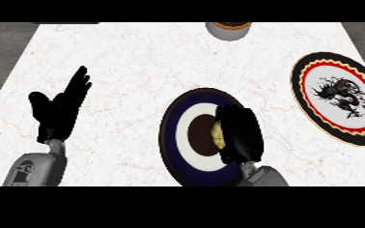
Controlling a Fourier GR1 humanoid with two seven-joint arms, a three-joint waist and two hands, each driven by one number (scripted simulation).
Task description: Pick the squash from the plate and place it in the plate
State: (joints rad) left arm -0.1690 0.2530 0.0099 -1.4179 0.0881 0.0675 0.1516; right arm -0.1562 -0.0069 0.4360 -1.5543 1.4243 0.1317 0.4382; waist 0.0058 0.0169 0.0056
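A pale yellow squash (pixel 217 135) lies at the centre of a navy plate with white and brown rings (pixel 176 125), near the counter's front edge. My right hand (pixel 239 134) covers the squash's right side, fingers curled over it, and hides most of it. A second plate (pixel 314 84), white with a red and black scalloped border and a dark dragon figure, lies at the right edge of the counter. My left hand (pixel 61 107) rests open at the left, fingers pointing up, away from both plates.
A grey bowl with an orange-brown inside (pixel 229 29) stands at the counter's far edge, partly cut off. White marble counter (pixel 135 63) stretches between the hands and toward the back.
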